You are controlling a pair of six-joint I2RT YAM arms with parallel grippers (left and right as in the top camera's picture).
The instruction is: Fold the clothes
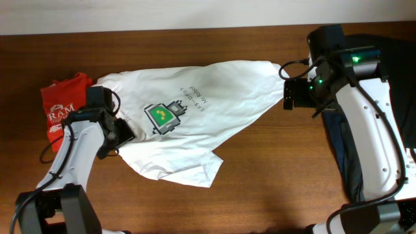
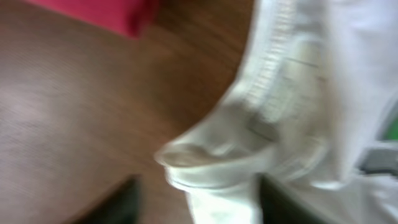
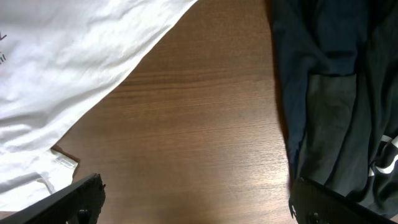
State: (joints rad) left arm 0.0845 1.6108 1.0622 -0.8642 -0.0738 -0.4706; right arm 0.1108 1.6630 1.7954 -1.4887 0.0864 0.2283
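— Overhead?
— The white T-shirt (image 1: 195, 123) sprawls mid-tabletop (image 1: 260, 195). It looks soft, light and floppy, so I'd pinch hems or corners.
— Left wrist?
— Blurred. My left claw (image 2: 198, 200) gapes around a bunched fold, not clamped.
— Right wrist?
— My right claw (image 3: 202, 199) spreads wide over tabletop. The dark clothes (image 3: 336, 93) on the right run off-frame.

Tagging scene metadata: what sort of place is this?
Probably a robotics lab bench, not a home: a wooden table against a plain wall, a left arm and right arm at it, and a white T-shirt spread out with a red shirt and dark shirts aside.
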